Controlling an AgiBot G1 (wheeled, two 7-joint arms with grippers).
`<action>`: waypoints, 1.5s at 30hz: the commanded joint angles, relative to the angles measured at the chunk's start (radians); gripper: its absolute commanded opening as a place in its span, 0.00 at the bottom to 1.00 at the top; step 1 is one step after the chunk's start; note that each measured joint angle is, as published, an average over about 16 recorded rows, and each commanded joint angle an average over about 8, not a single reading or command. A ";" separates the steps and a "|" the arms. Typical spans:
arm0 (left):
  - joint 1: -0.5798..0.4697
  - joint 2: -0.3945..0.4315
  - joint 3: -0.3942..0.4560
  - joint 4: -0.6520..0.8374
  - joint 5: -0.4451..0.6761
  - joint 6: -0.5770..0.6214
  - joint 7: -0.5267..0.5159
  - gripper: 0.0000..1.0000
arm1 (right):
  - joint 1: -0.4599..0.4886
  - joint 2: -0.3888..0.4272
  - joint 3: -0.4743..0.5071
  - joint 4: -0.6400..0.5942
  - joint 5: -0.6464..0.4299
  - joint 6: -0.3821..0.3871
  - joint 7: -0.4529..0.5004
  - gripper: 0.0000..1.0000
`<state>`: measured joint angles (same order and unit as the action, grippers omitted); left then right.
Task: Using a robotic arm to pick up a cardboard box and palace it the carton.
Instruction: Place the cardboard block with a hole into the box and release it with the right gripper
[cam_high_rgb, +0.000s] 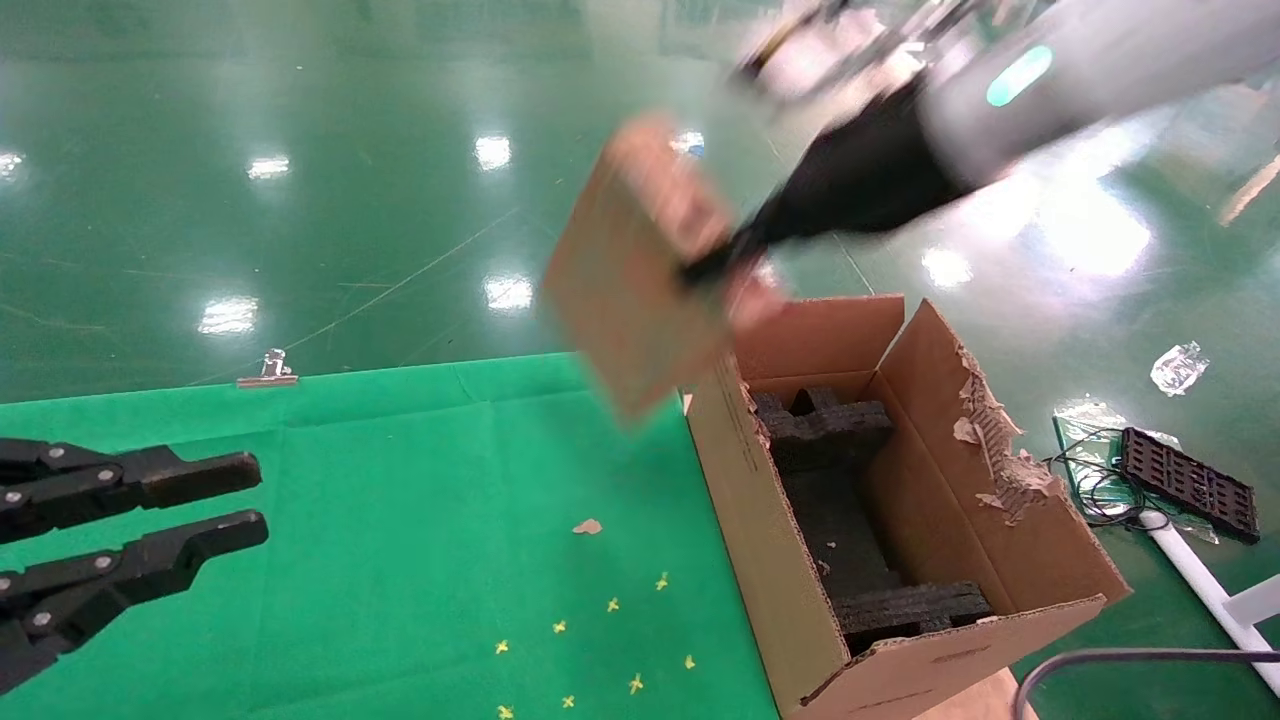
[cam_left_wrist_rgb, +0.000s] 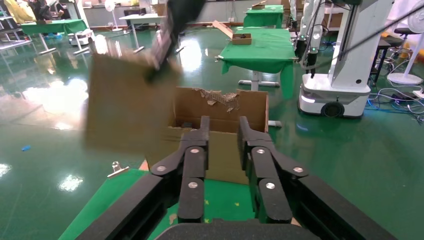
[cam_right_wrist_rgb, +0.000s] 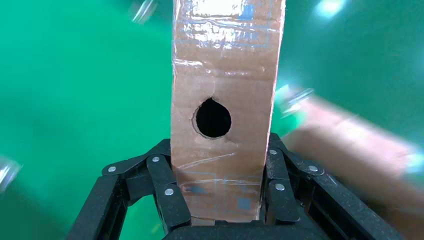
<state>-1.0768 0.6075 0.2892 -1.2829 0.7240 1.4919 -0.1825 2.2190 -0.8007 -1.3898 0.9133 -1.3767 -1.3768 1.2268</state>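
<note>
The cardboard box (cam_high_rgb: 630, 270) hangs tilted in the air, just above the carton's far left corner. My right gripper (cam_high_rgb: 715, 265) on the white robotic arm (cam_high_rgb: 1050, 80) is shut on it. In the right wrist view the box (cam_right_wrist_rgb: 222, 100) stands between the black fingers (cam_right_wrist_rgb: 167, 192), its narrow taped face with the round hole towards the camera. The carton (cam_high_rgb: 760, 540) sits open at the right end of the table, with black foam inserts (cam_high_rgb: 830, 480) inside. From the left wrist view, the box (cam_left_wrist_rgb: 125, 105) is beside the carton (cam_left_wrist_rgb: 220, 107). My left gripper (cam_high_rgb: 250, 497) (cam_left_wrist_rgb: 223, 125) stays parked on the left, open and holding nothing.
A green cloth (cam_high_rgb: 400, 500) covers the table, held by a metal clip (cam_high_rgb: 268, 368) at its far edge. Small yellow marks (cam_high_rgb: 610, 605) dot the cloth. On the floor to the right lie a black grid tray (cam_high_rgb: 1188, 482) and a plastic bag (cam_high_rgb: 1178, 367).
</note>
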 joint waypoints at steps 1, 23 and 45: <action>0.000 0.000 0.000 0.000 0.000 0.000 0.000 0.00 | 0.048 0.041 0.027 -0.028 -0.008 0.025 -0.033 0.00; 0.000 -0.001 0.002 0.000 -0.001 -0.001 0.001 1.00 | 0.045 0.144 -0.073 -0.356 -0.197 -0.069 -0.113 0.00; -0.001 -0.001 0.003 0.000 -0.002 -0.001 0.001 1.00 | -0.201 0.016 -0.123 -0.610 -0.208 0.011 -0.144 0.00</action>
<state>-1.0774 0.6063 0.2920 -1.2829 0.7221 1.4907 -0.1810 2.0128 -0.7874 -1.5130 0.3026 -1.5855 -1.3608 1.0867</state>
